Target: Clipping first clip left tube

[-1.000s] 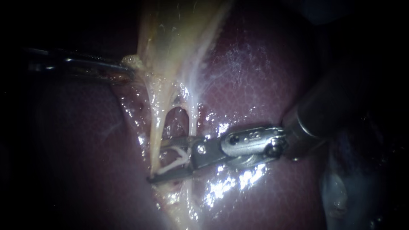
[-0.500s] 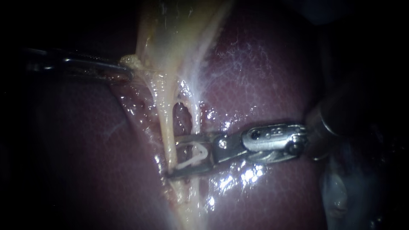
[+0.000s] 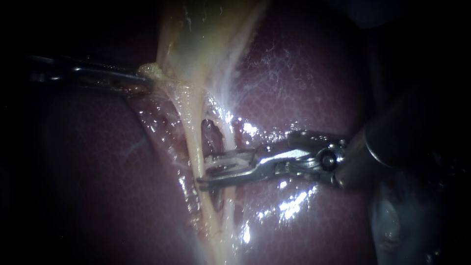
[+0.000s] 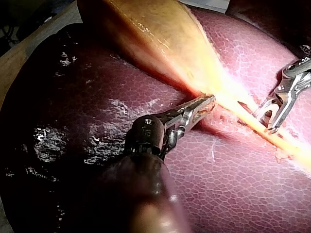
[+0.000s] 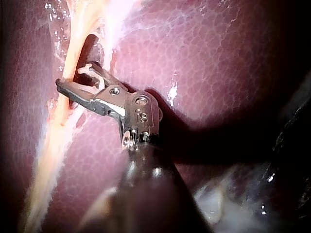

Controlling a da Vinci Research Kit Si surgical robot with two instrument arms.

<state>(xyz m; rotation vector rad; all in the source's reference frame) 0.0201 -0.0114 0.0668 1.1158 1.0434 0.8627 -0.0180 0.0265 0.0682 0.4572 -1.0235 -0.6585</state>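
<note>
Right instrument [image 3: 203,172] holds its jaws narrowly apart, a white clip [image 5: 86,68] between them, the left tube [image 3: 191,132] seemingly just inside their tips. Left instrument [image 4: 206,102] clamps the gallbladder [image 4: 160,39].

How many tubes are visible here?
2. The pale yellow left tube runs left of the dark gap, at the right instrument's open tool; the thinner whitish right tube runs right of it. Others may lie hidden.

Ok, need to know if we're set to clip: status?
Left instrument shut on gallbladder. Right instrument open, clip between jaws, astride left tube. Right tube lies close beside.
</note>
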